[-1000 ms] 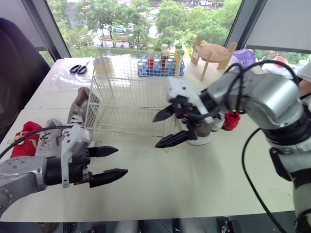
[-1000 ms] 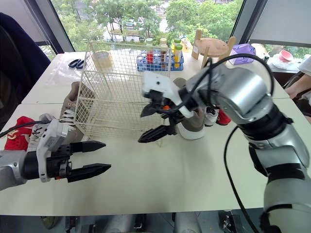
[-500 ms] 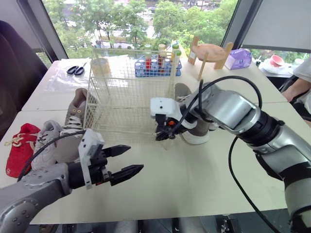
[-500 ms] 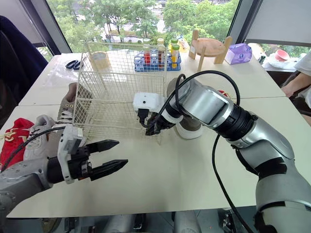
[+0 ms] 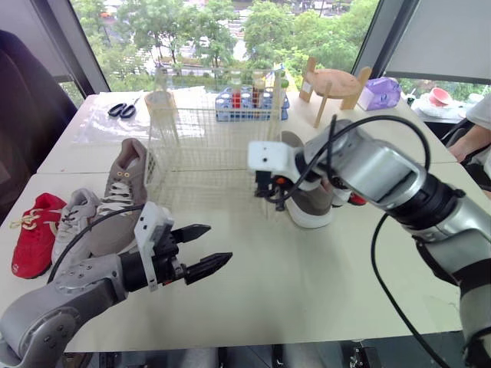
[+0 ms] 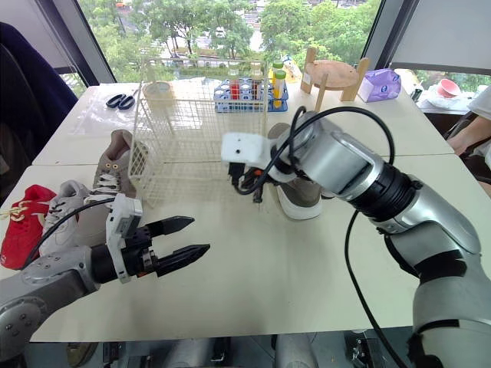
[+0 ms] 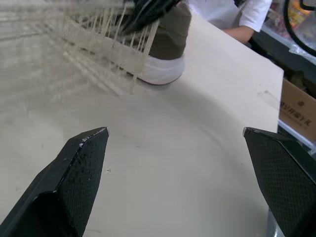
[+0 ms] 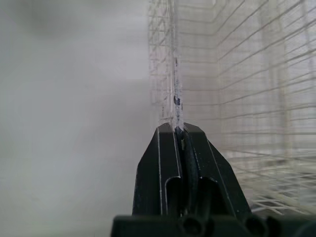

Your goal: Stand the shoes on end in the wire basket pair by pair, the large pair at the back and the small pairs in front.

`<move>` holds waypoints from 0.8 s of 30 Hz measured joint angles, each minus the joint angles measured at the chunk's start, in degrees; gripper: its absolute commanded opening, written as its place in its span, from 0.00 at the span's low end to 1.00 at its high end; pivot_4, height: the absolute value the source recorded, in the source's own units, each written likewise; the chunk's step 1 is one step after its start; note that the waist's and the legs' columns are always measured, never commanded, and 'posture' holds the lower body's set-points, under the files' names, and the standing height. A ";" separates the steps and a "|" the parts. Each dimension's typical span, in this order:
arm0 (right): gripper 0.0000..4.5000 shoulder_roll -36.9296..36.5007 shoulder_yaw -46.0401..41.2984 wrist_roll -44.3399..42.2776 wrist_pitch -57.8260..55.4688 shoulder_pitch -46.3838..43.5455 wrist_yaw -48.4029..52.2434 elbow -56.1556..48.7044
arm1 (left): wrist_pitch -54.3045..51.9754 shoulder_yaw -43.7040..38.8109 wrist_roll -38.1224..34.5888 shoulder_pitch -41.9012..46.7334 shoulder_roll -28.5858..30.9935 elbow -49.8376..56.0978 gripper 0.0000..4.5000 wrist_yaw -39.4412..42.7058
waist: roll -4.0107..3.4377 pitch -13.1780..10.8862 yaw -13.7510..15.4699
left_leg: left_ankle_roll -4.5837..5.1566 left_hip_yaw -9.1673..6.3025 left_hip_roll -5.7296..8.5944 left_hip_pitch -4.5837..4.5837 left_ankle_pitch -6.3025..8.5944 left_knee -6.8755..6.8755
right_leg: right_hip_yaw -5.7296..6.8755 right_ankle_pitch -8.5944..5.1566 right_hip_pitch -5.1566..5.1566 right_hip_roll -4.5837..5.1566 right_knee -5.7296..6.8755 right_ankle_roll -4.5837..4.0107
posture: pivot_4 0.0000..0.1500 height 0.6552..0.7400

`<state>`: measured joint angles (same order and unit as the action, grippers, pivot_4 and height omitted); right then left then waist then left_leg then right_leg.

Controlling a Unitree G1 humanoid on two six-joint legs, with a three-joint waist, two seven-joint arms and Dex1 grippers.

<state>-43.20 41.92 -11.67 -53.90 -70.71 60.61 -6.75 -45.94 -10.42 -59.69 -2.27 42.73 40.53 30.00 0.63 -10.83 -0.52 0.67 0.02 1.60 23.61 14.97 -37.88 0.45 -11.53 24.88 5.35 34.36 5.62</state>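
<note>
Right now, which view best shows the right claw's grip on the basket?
Right wrist view: the right claw is shut on a corner wire of the wire basket. Eye views place it at the basket's near right corner.

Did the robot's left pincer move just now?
Yes. The left pincer slid to the robot's right, away from the grey sneaker it was next to a second ago.

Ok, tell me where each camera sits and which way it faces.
Eyes: on the head, facing forward and down over the table, basket; left tool, right tool show.
Left wrist: looks along the open left tool at the shoe beside the basket.
Right wrist: looks along the right tool, shut on a basket wire.
Shared: the basket, in all.
</note>
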 measured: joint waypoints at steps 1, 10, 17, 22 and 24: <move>0.01 0.01 0.10 0.51 1.01 0.34 0.17 0.69 | -0.01 0.09 0.20 0.32 0.14 -0.13 1.00 0.10 | 0.00 0.00 -0.09 | 0.00 0.00 0.00 0.00 0.00 0.00 | 0.00 0.00 0.00 -0.01 0.00 0.00 | 1.00 1.00; 0.07 0.76 -1.87 5.80 10.20 4.50 2.76 4.24 | -0.22 0.16 0.52 1.16 1.76 -1.09 1.00 1.13 | 0.01 0.00 -0.10 | 0.01 -0.03 -0.05 -0.07 -0.01 -0.04 | 0.00 0.00 -0.10 -0.09 0.03 0.01 | 1.00 1.00; 0.66 -1.33 -5.62 6.84 16.90 10.01 6.69 1.97 | -0.60 0.68 0.95 2.76 1.76 -2.04 1.00 1.68 | 0.00 -0.01 -0.13 | 0.01 -0.05 -0.06 -0.07 -0.01 -0.04 | 0.01 0.01 -0.12 -0.12 0.02 0.02 | 1.00 1.00; 0.76 -2.39 -21.00 -2.40 13.30 12.34 8.08 -4.45 | -1.54 0.54 0.40 2.54 2.23 -2.74 1.00 3.05 | 0.01 -0.02 -0.08 | 0.01 -0.07 -0.11 -0.07 -0.01 -0.04 | 0.01 0.01 -0.12 -0.14 0.02 0.02 | 1.00 1.00; 0.76 -1.51 -29.98 -6.96 8.94 12.39 5.08 -7.10 | -2.24 0.22 0.02 2.41 2.50 -3.55 1.00 3.85 | 0.02 -0.01 -0.09 | 0.01 -0.09 -0.13 -0.11 -0.01 -0.04 | 0.01 0.00 -0.15 -0.15 0.02 0.02 | 1.00 1.00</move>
<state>-44.71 11.94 -18.62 -44.96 -58.32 65.69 -13.85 -48.18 -10.20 -59.68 0.14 45.22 36.98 33.86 0.65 -10.85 -0.60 0.68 -0.07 1.47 23.50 14.97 -37.92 0.45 -11.53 24.73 5.20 34.38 5.64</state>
